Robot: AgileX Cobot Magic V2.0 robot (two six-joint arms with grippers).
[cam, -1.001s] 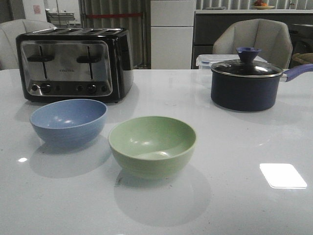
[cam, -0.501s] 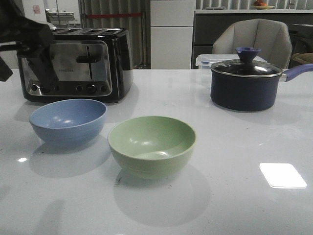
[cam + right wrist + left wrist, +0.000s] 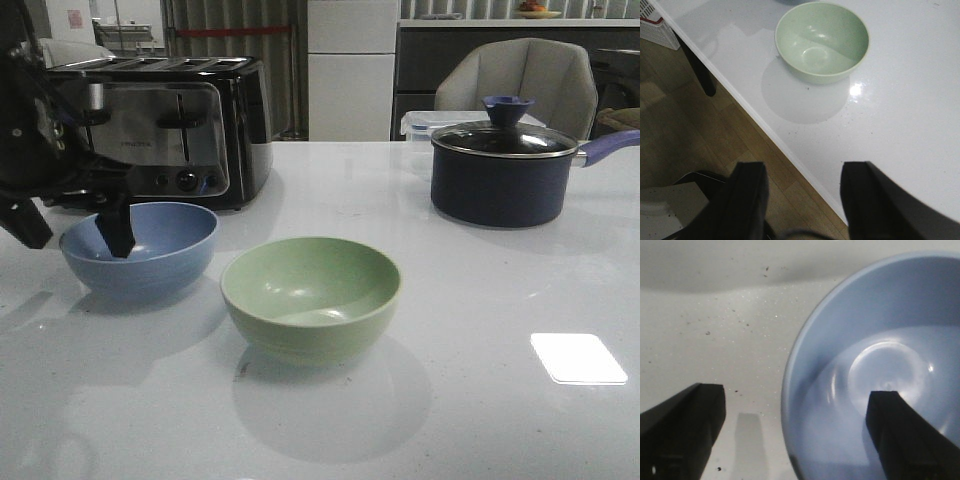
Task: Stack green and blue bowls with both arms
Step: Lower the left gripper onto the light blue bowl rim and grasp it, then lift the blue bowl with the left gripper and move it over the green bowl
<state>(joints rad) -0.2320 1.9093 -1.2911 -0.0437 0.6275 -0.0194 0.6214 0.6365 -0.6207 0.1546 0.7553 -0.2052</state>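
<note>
The blue bowl (image 3: 140, 245) stands upright on the white worktop (image 3: 480, 300), just in front of the black and chrome toaster (image 3: 160, 130). The green bowl (image 3: 311, 296) stands upright beside the blue bowl, on the side away from the left arm and a little nearer to the camera; the two bowls are close but do not touch. Both bowls are empty.

The left hand (image 3: 72, 232) hangs over the outer edge of the blue bowl. Its fingers are spread apart and they straddle the bowl's rim: in the left wrist view one finger (image 3: 900, 435) is inside the bowl and the other is outside, over the bare worktop. From these pictures I cannot tell if a finger already touches the rim. The hand holds nothing.

The right hand (image 3: 802, 200) is seen only in the right wrist view. Its two fingers are also apart and hold nothing. It is well apart from the green bowl (image 3: 822, 41), over the worktop's edge, with the wooden floor (image 3: 685, 120) visible under it.

Farther from the blue bowl, beyond the green one and toward the back of the worktop, stands a dark navy pot (image 3: 505, 175) with a glass lid (image 3: 505, 138) on it and a blue handle.
</note>
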